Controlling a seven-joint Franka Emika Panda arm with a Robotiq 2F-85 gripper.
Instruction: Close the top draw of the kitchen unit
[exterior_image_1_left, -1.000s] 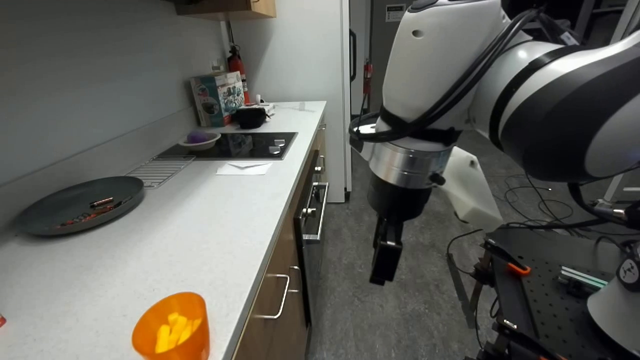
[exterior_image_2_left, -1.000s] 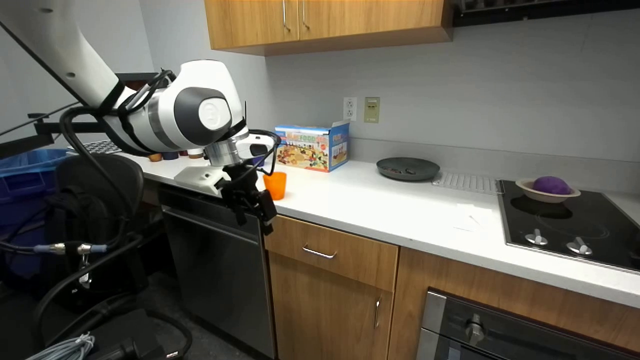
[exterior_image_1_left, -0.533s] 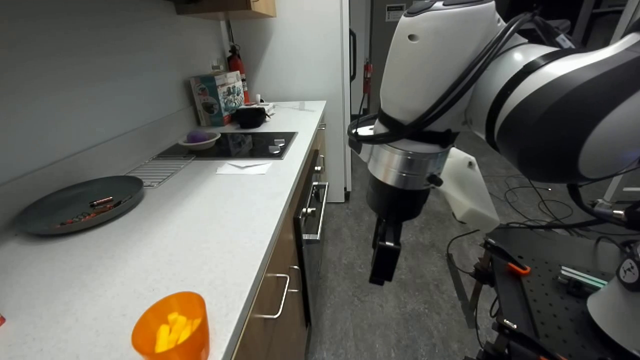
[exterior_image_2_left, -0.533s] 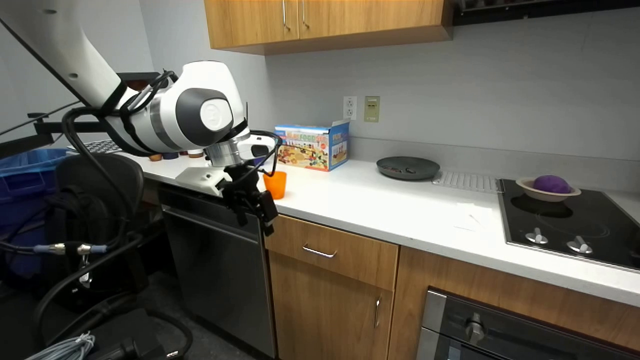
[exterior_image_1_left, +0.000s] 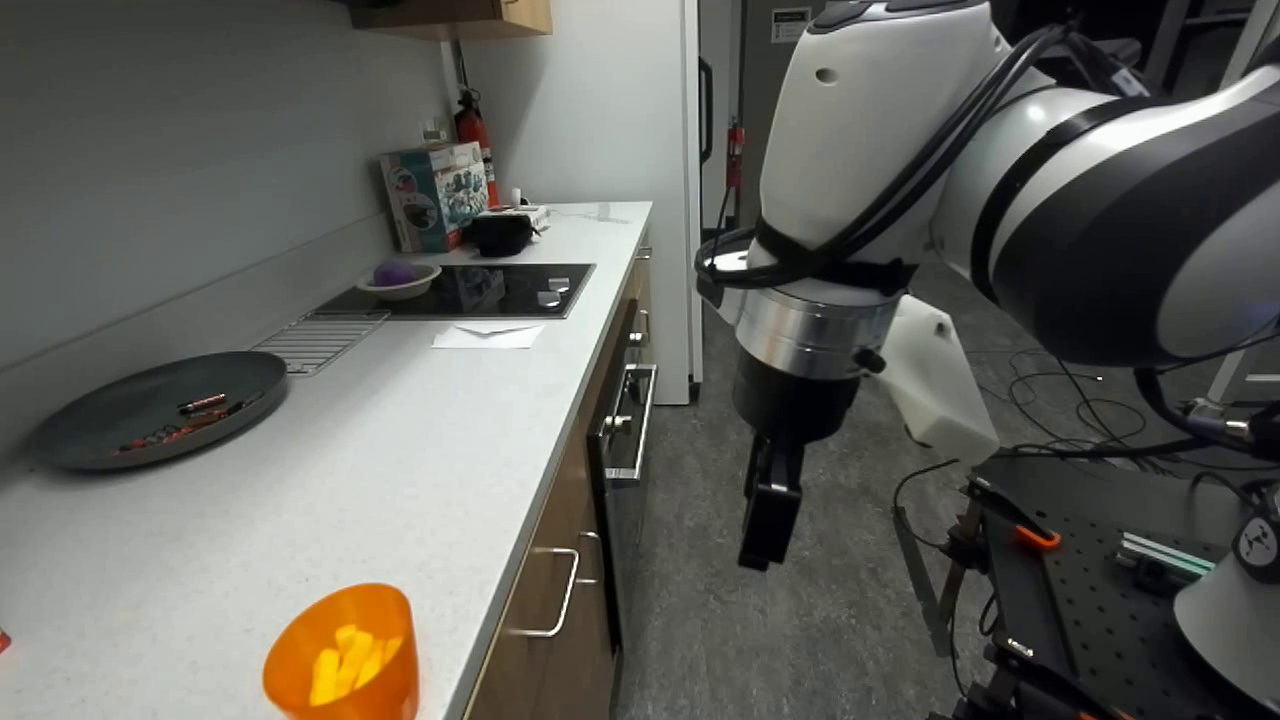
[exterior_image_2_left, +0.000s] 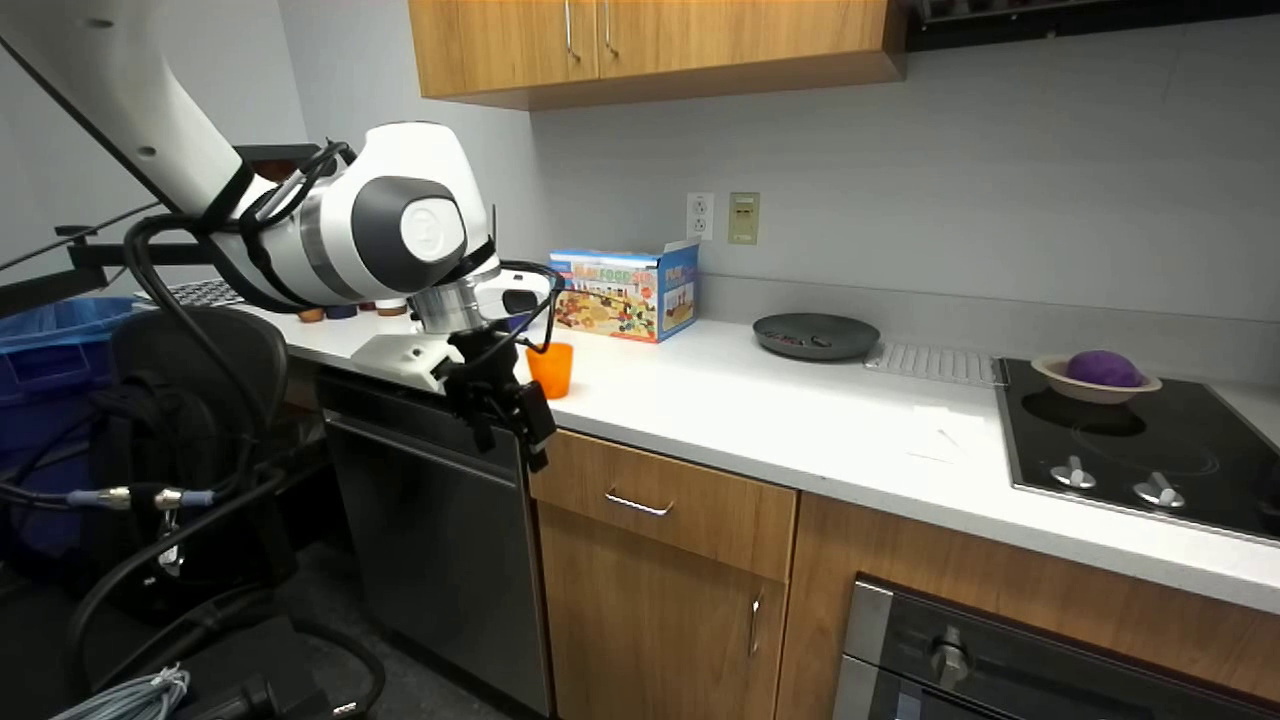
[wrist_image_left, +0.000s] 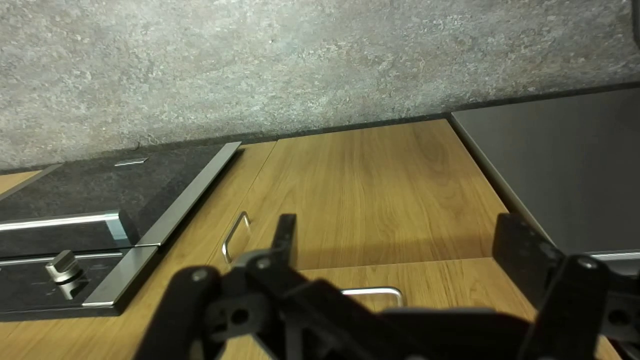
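Observation:
The top draw (exterior_image_2_left: 715, 510) has a light-brown wood front and a silver bar handle. It sits under the pale worktop of the kitchen unit (exterior_image_2_left: 780, 430) and looks flush or nearly flush; its white inner walls do not show. In an exterior view its front (exterior_image_1_left: 528, 590) is seen edge-on along the unit (exterior_image_1_left: 430, 450). My gripper (exterior_image_2_left: 512, 448) is open and empty, pointing down in front of the unit by the draw's upper left corner. In an exterior view the gripper (exterior_image_1_left: 768, 540) hangs over the floor, apart from the handle. In the wrist view the draw's front (wrist_image_left: 450, 282) lies behind the open fingers (wrist_image_left: 397, 225).
An orange cup (exterior_image_2_left: 550, 370) stands near the worktop edge beside the gripper. A dark pan (exterior_image_2_left: 815, 337), a wire rack (exterior_image_2_left: 935, 364) and a black hob (exterior_image_2_left: 1130, 440) lie further along. A dishwasher (exterior_image_2_left: 430, 500) and an oven (exterior_image_2_left: 1010, 660) flank the draw's cabinet.
The arm shifted very slightly between one second and half a second ago and has held still since. The gripper stays open, and the draw has not visibly moved.

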